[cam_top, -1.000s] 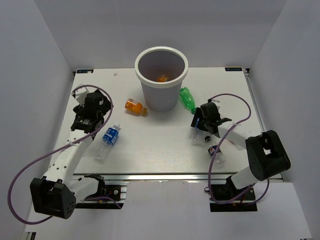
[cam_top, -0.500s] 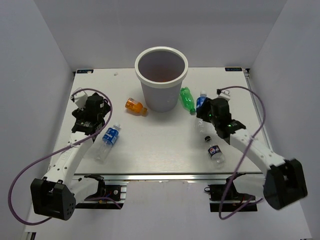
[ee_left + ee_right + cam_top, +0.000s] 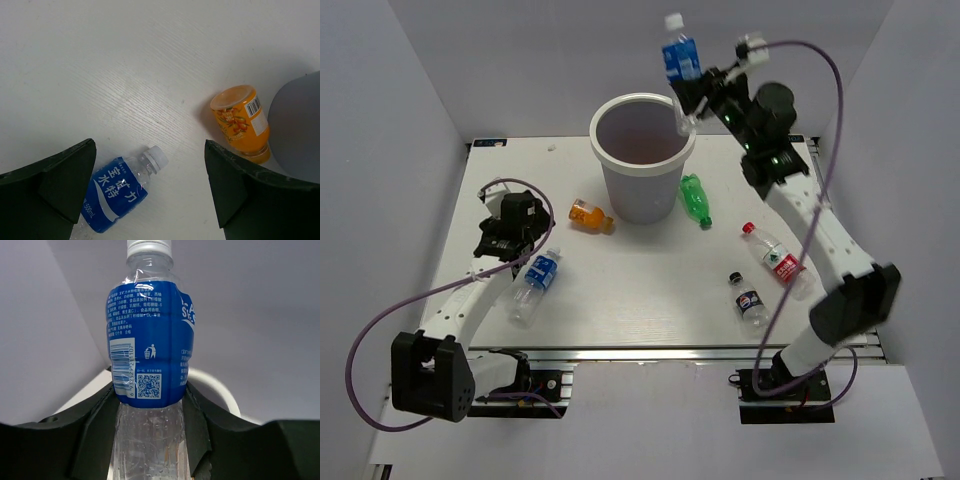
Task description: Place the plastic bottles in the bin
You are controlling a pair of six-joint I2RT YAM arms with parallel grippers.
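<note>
Five loose bottles [image 3: 538, 275] [image 3: 590, 213] [image 3: 695, 198] [image 3: 775, 260] [image 3: 750, 300], sixth [image 3: 680, 55] in right tool [image 3: 687, 98], one bin [image 3: 640, 195], contents unclear.

Top view high overhead, looking down, left wrist close above table [image 3: 125, 60], right wrist looking level, all share bin [image 3: 640, 195].

Bright, even — soft shadows (sharp).

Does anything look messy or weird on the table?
Five bottles lie on their sides on the table: an orange bottle, a green bottle, a red-label bottle, a dark-label bottle and a blue-label bottle. No spill shows. The raised bottle in the right gripper looks a bit squashed where it is pinched.
</note>
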